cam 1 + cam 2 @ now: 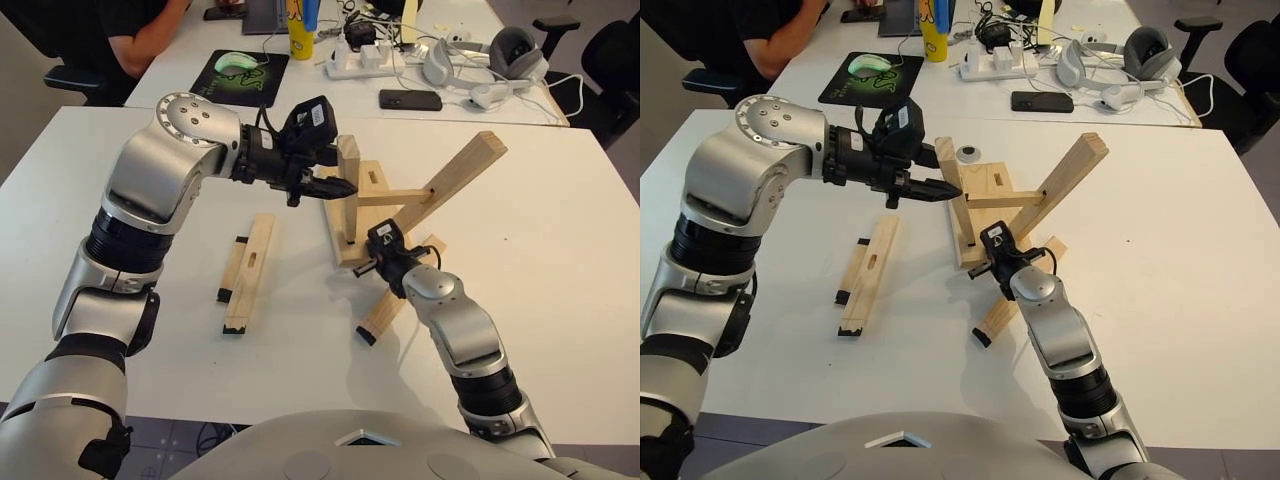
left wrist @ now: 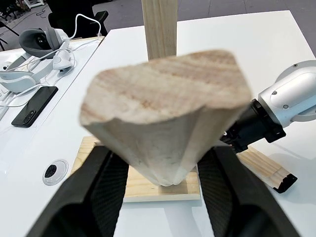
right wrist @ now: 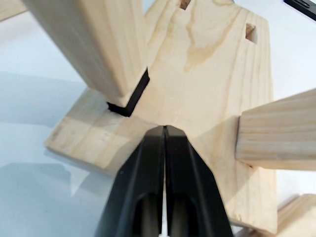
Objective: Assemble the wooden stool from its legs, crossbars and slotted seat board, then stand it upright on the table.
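Standing partly built on the white table [image 1: 540,300]: one stool assembly, near the middle; slotted seat board [image 1: 345,245] lying flat, open slots visible on its upper face; upright leg [image 1: 347,160] rising from the board; slanted leg [image 1: 465,165] leaning up and away toward the robot's right; crossbar [image 1: 390,197] running level between the two legs.

Left gripper [image 1: 342,187]: held level above the table at the upright leg, from its left side; fingers [image 2: 98,192] apart, one on each side of that leg and clamped on it; the leg's top end sits close before the wrist camera.

Right gripper [image 3: 164,128]: low over the table at the near edge of the seat board; fingers pressed together, tips touching the board's edge, just beside the black-capped foot of the upright leg.

Loose parts: lying leg [image 1: 378,315], flat on the table under the right forearm, black cap at its near end; slotted piece [image 1: 252,265] and shorter piece [image 1: 230,275], side by side and flat, to the left of the seat board, well apart from it, black caps at their near ends.

Other items: round cable port [image 1: 966,153] in the table just beyond the seat board; phone [image 1: 410,99] and headset [image 1: 490,55] on the farther table.
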`<state>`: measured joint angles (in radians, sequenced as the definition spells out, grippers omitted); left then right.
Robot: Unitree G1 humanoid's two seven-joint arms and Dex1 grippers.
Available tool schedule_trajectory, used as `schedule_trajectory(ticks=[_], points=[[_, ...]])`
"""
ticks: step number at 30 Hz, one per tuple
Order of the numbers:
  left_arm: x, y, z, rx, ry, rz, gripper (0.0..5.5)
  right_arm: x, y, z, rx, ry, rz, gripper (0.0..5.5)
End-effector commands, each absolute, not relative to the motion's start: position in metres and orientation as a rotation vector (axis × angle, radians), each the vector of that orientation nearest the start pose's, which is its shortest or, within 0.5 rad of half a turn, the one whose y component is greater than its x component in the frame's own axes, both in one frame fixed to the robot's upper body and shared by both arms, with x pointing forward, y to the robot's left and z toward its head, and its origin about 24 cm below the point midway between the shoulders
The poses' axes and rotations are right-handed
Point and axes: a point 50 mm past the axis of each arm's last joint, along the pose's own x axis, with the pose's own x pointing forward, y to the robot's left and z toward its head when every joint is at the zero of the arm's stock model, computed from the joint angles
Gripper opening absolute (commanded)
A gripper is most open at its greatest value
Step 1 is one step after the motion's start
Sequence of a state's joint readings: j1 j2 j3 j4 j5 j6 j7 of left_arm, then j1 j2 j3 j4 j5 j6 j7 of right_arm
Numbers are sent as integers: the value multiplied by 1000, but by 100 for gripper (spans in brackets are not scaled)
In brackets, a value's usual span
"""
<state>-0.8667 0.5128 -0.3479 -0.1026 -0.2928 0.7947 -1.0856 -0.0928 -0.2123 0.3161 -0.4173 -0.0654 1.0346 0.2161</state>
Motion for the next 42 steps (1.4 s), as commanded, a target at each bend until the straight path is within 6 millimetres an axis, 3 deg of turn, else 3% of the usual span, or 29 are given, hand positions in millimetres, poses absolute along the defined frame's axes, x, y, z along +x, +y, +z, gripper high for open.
schedule_trajectory(ticks=[1, 6, 9, 10, 19, 26, 29, 33, 37, 42], points=[[295, 72, 175, 486, 286, -1456, 207, 176, -91, -14, -163, 1041, 639, 0], [297, 110, 157, 526, 367, -1367, 207, 179, -93, -13, -170, 1035, 636, 0], [299, 122, 158, 529, 366, -1333, 207, 179, -94, -13, -170, 1033, 634, 0], [300, 124, 159, 529, 360, -1326, 243, 179, -94, -13, -169, 1033, 634, 0], [305, 124, 185, 384, 253, -1282, 364, 185, -98, -12, -166, 1022, 621, 0], [300, 182, 190, 469, 358, -1197, 469, 198, -97, -10, -154, 995, 601, 0], [304, 200, 211, 436, 259, -1123, 469, 202, -97, -11, -141, 990, 596, 0], [316, 196, 258, 137, -36, -1031, 445, 205, -97, -14, -126, 988, 589, 0], [320, 193, 266, -22, -140, -970, 379, 207, -96, -16, -127, 988, 593, 0], [326, 194, 260, -161, -201, -838, 316, 209, -95, -18, -130, 983, 593, 0]])
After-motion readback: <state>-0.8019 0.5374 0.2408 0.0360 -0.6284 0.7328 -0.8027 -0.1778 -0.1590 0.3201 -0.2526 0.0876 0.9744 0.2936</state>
